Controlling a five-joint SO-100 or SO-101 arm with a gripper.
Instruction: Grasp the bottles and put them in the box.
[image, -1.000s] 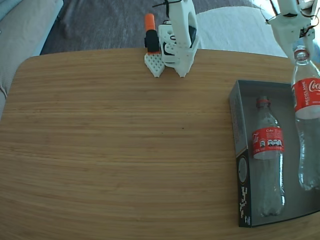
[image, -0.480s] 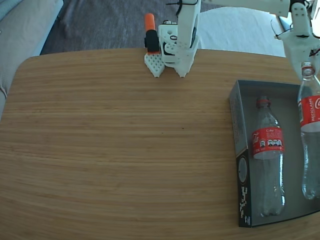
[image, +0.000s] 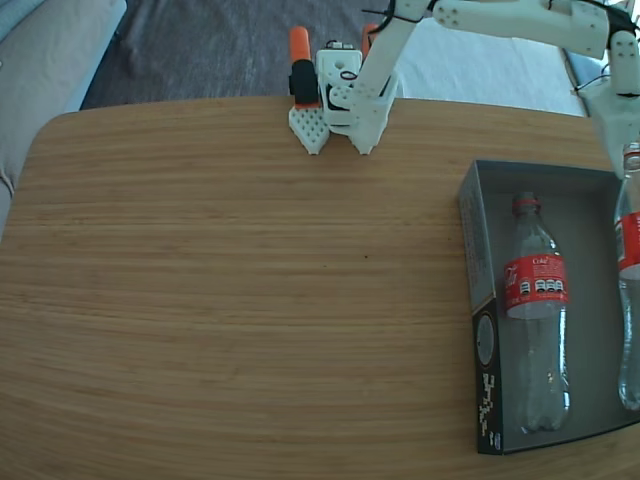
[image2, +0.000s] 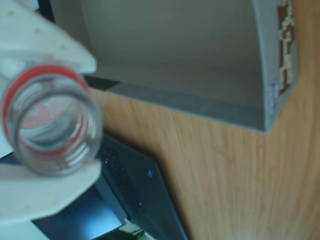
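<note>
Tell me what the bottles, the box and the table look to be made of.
Bottles: clear, glossy plastic; you see through them.
Box: likely matte grey cardboard, with thin folded walls.
Table: wood or wood-look laminate, smooth with fine grain lines; which one is unclear.

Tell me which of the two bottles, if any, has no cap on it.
The bottle held by the gripper at the right edge of the fixed view: the wrist view shows its open mouth. The other bottle, lying in the box, has no cap either, only a red ring round its neck.
</note>
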